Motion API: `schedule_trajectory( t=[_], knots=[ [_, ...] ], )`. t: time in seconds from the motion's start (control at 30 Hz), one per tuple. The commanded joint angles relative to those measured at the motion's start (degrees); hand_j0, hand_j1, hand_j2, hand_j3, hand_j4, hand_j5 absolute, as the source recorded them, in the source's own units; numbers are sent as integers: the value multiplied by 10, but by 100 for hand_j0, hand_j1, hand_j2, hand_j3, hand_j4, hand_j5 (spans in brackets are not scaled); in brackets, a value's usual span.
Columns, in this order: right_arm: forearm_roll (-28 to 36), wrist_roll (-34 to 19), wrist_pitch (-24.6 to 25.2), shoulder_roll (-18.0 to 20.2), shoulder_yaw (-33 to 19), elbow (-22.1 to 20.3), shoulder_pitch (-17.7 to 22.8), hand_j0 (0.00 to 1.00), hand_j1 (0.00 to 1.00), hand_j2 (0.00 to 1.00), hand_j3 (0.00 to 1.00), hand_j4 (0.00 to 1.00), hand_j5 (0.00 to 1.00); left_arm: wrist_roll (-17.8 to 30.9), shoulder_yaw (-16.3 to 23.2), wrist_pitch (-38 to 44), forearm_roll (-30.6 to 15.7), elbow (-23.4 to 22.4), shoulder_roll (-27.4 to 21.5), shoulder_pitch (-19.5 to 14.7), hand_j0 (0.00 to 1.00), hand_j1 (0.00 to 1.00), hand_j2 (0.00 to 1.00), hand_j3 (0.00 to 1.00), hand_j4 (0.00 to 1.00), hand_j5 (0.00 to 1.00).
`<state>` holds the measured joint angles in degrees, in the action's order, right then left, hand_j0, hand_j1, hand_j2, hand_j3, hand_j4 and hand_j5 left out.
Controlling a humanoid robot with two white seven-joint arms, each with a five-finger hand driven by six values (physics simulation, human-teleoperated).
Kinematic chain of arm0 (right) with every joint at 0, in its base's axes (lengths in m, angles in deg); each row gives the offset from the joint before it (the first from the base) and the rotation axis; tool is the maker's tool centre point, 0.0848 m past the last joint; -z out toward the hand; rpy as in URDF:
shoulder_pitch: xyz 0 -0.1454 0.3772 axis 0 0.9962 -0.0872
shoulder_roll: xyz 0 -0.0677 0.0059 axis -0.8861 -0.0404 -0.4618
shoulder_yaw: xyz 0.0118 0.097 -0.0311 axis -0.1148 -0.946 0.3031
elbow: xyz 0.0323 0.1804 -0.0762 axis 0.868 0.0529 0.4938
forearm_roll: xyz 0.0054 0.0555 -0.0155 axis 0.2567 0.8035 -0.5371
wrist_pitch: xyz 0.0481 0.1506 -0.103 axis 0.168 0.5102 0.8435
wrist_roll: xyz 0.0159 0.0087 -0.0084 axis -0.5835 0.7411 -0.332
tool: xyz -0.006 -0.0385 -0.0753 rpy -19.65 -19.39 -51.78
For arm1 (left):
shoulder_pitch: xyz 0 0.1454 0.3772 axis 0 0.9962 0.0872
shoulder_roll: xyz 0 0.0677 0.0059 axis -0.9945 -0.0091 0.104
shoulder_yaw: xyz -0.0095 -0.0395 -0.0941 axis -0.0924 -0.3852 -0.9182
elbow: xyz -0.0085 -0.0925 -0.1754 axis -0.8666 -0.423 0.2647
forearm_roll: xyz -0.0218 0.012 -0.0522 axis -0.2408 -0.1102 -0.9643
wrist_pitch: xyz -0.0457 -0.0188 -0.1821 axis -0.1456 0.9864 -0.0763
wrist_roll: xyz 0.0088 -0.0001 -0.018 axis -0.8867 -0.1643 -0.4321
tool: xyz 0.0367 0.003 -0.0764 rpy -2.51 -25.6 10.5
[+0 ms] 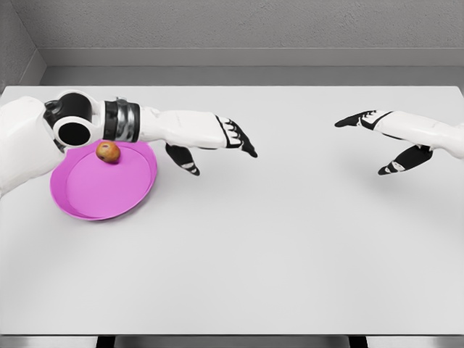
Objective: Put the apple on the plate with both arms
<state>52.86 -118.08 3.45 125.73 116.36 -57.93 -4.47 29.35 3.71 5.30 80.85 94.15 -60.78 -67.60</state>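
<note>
A small red-yellow apple [108, 151] lies on the far part of the pink plate [94, 192] at the table's left side, partly under my left forearm. My left hand [217, 148] hovers to the right of the plate, fingers spread and holding nothing. Over the table's right side my right hand [370, 141] is also open, fingers pointing left, with nothing in it.
The white table [261, 254] stretches between the two hands and toward the front edge. A grey wall runs behind its far edge.
</note>
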Motion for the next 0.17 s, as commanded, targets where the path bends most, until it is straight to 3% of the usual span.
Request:
schedule_trajectory(
  t=[0.0, 0.13],
  knots=[
    [4, 0, 2, -2, -1, 0, 0, 100, 100, 100, 100, 100, 100, 0, 0, 1, -3, 5, 5, 1, 100, 100, 100, 100, 100, 100],
    [4, 0, 2, -6, -1, 0, 2, 100, 100, 100, 100, 100, 100, 0, 1, 1, -1, 3, 3, 2, 100, 100, 100, 100, 100, 100]
  ],
)
